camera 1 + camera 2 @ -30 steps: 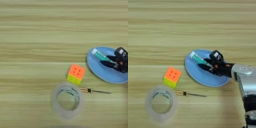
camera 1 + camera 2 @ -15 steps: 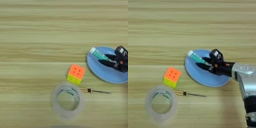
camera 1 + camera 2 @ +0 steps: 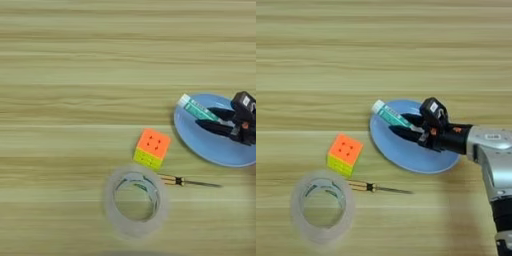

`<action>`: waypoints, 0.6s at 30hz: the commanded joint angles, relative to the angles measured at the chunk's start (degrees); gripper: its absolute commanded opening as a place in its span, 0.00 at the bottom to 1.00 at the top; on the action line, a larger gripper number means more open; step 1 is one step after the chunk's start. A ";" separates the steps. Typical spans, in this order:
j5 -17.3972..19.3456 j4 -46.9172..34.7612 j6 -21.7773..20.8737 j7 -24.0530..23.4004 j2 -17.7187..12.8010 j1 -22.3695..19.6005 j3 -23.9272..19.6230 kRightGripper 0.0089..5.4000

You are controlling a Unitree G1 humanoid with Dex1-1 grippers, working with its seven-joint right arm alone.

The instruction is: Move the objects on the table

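In the left eye view we count one orange-and-yellow puzzle cube (image 3: 152, 148) near the middle of the light wooden tabletop (image 3: 75, 75). There is one clear tape ring (image 3: 135, 202) toward the near edge, and one thin gold-brown stick with a dark tip (image 3: 187, 182) just right of the ring. One blue oval plate (image 3: 210, 145) lies by the right edge.

In the right eye view our black two-fingered gripper (image 3: 400, 124) reaches over the plate. Its fingers are pinched on one white tube with a green label (image 3: 389, 114), whose cap end overhangs the plate's far-left rim. Nothing blocks the cube or stick.
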 commanded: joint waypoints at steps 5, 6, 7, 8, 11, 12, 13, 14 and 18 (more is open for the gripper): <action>2.69 -6.83 -1.90 2.89 -3.96 0.44 -2.00 0.31; 2.99 -7.37 -2.09 3.52 -4.02 0.94 -2.07 0.31; 3.29 -7.87 -2.23 4.12 -4.08 1.38 -2.16 0.31; 3.57 -8.32 -2.37 4.71 -4.18 1.80 -2.21 0.31; 4.31 -9.60 -2.60 6.22 -4.48 3.01 -2.31 0.31; 4.52 -9.91 -2.67 6.72 -4.55 3.35 -2.36 0.31; 4.74 -10.26 -2.78 7.29 -4.67 3.79 -2.36 0.31; 4.93 -10.50 -2.86 7.66 -4.78 4.10 -2.34 0.31; 5.29 -11.60 -2.73 9.04 -5.10 5.32 -2.06 0.31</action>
